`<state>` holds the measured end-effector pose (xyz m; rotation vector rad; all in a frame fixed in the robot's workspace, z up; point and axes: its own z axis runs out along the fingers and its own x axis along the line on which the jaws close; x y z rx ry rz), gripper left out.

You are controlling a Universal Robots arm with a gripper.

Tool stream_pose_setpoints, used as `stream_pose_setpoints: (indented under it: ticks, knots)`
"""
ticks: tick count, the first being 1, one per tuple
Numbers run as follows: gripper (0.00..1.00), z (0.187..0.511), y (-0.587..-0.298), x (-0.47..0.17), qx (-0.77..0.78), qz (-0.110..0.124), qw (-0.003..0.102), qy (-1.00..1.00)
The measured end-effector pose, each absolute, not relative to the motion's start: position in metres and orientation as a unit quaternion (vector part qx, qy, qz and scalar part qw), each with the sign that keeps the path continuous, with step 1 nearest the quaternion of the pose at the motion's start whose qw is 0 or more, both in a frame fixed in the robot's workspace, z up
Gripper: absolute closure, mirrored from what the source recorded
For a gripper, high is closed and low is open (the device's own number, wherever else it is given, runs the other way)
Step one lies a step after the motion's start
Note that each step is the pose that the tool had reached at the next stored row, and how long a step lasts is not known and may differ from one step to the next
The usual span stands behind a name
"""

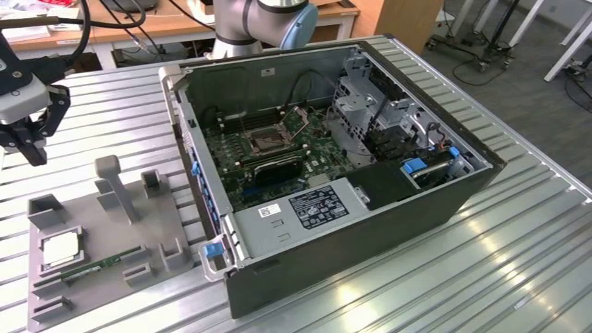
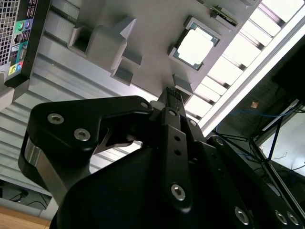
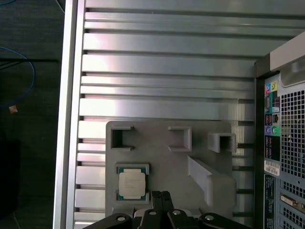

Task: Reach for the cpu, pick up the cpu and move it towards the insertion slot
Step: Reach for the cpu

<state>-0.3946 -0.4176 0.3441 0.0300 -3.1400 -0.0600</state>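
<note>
cpu (image 1: 60,248) lies flat in its pocket on the grey fixture plate (image 1: 93,222), far on the exterior view's left, silvery face up and untouched. gripper (image 1: 35,156) hangs above the plate, well apart from the chip, fingers pressed together on nothing. In both wrist views the closed tips point toward the plate near the cpu. Green memory stick (image 1: 93,269) lies just beside the chip. Further right sits the open computer case (image 1: 370,236) on the slatted table (image 1: 518,277), with the insertion slot (image 1: 268,139) on its motherboard.
</note>
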Motion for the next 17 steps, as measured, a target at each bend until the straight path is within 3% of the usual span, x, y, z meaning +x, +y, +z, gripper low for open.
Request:
stream_pose_setpoints:
  ticks: [17]
  knots:
    - [0.89,0.3349,-0.4176,-0.3946,0.01,-0.019,0.0,-1.0]
